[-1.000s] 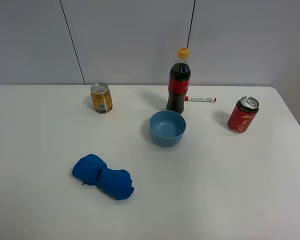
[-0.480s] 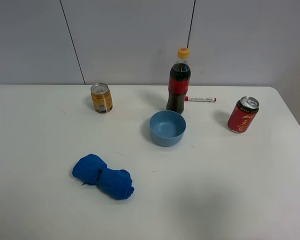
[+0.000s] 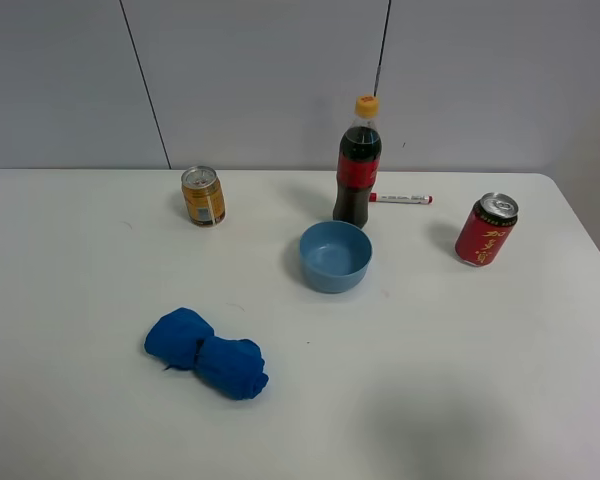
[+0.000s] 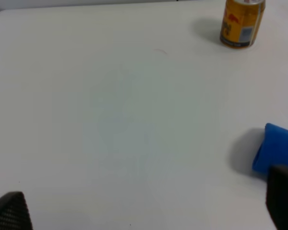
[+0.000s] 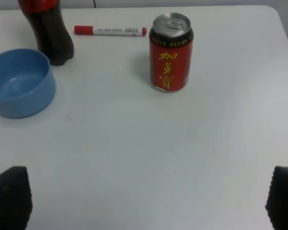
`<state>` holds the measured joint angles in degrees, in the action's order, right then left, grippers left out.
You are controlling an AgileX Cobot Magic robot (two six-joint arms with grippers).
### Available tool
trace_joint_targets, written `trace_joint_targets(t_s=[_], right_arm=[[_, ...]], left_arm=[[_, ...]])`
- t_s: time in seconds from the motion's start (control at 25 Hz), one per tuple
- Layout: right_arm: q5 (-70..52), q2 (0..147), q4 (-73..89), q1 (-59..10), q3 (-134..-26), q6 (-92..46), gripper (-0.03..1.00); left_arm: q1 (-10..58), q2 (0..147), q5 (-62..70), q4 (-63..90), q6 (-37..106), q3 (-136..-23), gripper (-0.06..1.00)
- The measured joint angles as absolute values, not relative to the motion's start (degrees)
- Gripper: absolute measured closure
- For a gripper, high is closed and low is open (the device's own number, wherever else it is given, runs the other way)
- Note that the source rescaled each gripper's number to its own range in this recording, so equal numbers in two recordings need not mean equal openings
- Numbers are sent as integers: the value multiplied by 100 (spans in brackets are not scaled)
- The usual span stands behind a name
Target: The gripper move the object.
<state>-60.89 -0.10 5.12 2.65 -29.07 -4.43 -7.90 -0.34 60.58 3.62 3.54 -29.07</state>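
The cola bottle [image 3: 358,163], tall with dark cola, a red label and a yellow-orange cap, stands upright at the back middle of the white table, just behind the blue bowl [image 3: 335,256]. Its lower part shows in the right wrist view [image 5: 47,29]. Neither arm shows in the exterior high view. My right gripper [image 5: 146,199] is open and empty, well short of the bottle, with only its black fingertips [image 5: 9,196] in view. My left gripper [image 4: 146,206] is open and empty over bare table, far from the bottle.
An orange-yellow can [image 3: 202,196] stands at the back left. A red can [image 3: 486,229] stands at the right. A red-capped marker [image 3: 400,198] lies beside the bottle. A crumpled blue cloth [image 3: 206,353] lies front left, close to my left fingertip [image 4: 283,201].
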Motion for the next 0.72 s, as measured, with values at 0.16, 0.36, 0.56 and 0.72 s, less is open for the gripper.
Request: trace_joint_targets(t_s=[0.16, 0.36, 0.56, 0.72], right_arm=[[-6084, -10, 424, 255, -2907, -225, -3], [-6084, -10, 412, 247, -2907, -193, -3], [-6084, -10, 412, 247, -2907, -188, -3], [-6084, -10, 516, 247, -2907, -188, -3]], left_arm=[[-790, -34, 6058, 362, 354, -2907, -6], [-790, -34, 6058, 362, 354, -2907, -6], [-790, -34, 6058, 362, 354, -2907, -6], [-790, -34, 6058, 362, 354, -2907, -6]])
